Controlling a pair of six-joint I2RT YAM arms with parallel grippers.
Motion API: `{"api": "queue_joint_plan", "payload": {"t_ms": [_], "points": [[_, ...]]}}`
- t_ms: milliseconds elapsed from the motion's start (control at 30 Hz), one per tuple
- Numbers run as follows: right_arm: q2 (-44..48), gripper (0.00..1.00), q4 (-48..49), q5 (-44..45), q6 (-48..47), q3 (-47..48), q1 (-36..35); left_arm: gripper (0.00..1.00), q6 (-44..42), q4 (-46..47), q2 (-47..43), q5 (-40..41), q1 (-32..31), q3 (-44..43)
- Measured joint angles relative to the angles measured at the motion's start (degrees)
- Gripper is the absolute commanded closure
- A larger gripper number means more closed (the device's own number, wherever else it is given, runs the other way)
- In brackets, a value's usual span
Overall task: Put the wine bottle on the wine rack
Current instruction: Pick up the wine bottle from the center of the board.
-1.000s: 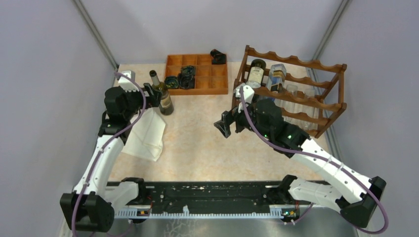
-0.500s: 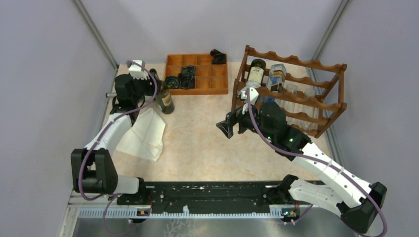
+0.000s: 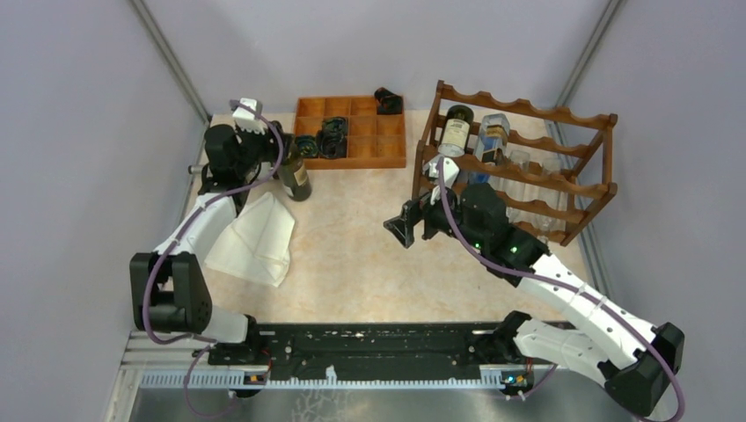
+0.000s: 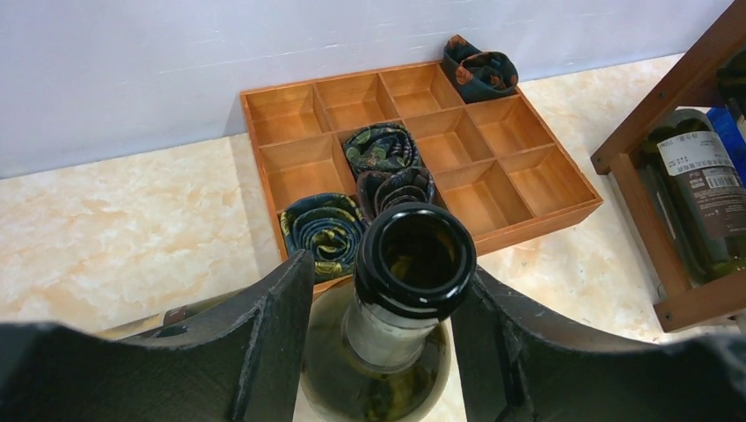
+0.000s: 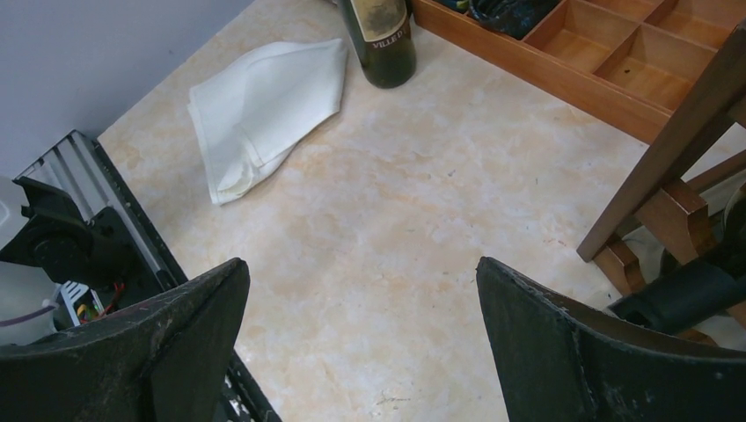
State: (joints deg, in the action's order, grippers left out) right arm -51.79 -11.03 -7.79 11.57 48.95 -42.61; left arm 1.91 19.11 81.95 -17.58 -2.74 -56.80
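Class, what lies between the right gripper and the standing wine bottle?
Bare table; the top view shows nothing between the right gripper and the wine bottle.

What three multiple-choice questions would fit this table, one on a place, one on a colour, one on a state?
1. Where is the wine bottle relative to the compartment tray? A inside a compartment; B upright on the table beside it; C lying on top of it.
2. What colour is the folded cloth? A white; B red; C black.
3. How is the right tool? A shut on the wine bottle; B shut on the cloth; C open and empty.
Answers: B, its base rests on the table by the tray's corner; A, it shows white from above; C, its jaws stand wide apart with only tabletop between.
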Motion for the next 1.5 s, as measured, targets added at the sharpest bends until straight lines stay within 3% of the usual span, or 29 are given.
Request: {"api": "queue_joint_plan", "payload": {"t_ms": [100,167,200,500,733,900,1100,1233,1500], "points": [[-0.39,0.02,0.87,-0.44,0.22,-0.74,0.13,0.8,-0.37,0.2,1.11,-0.66,0.0,-0.74],[-0.5,0.02,1.57,-0.9,0.22,-1.4,0.15,0.97,-1.4,0.59,1.31,-0.94,0.02,-0.92],[-0.52,0.02,1.62,-1.03,0.22,-1.49,0.15,1.0,-0.92,0.61,1.38,-1.81,0.02,-0.92],[-0.35,0.02,6.21,-3.52,-2.8,-4.07,0.42,1.0,3.1,-2.12,-5.81,-12.96,0.28,2.95],[0.28,0.02,14.47,-11.82,-8.48,-10.82,0.42,1.0,20.33,1.46,-18.38,-28.46,0.26,10.43],[-0.83,0.02,18.25,-17.38,-9.01,-12.31,0.42,1.0,36.74,10.95,-21.75,-35.36,0.04,20.06],[-6.1,0.02,18.78,-20.35,-7.19,-12.15,-0.83,1.0,46.31,19.39,-23.39,-32.68,-7.26,29.62],[-7.85,0.02,17.16,-19.32,-6.93,-12.09,-3.87,1.0,46.71,22.71,-26.36,-28.15,-14.49,32.5],[-10.78,0.02,15.17,-17.73,-4.04,-11.47,-7.39,1.0,46.1,27.26,-28.3,-19.08,-18.23,35.43]]}}
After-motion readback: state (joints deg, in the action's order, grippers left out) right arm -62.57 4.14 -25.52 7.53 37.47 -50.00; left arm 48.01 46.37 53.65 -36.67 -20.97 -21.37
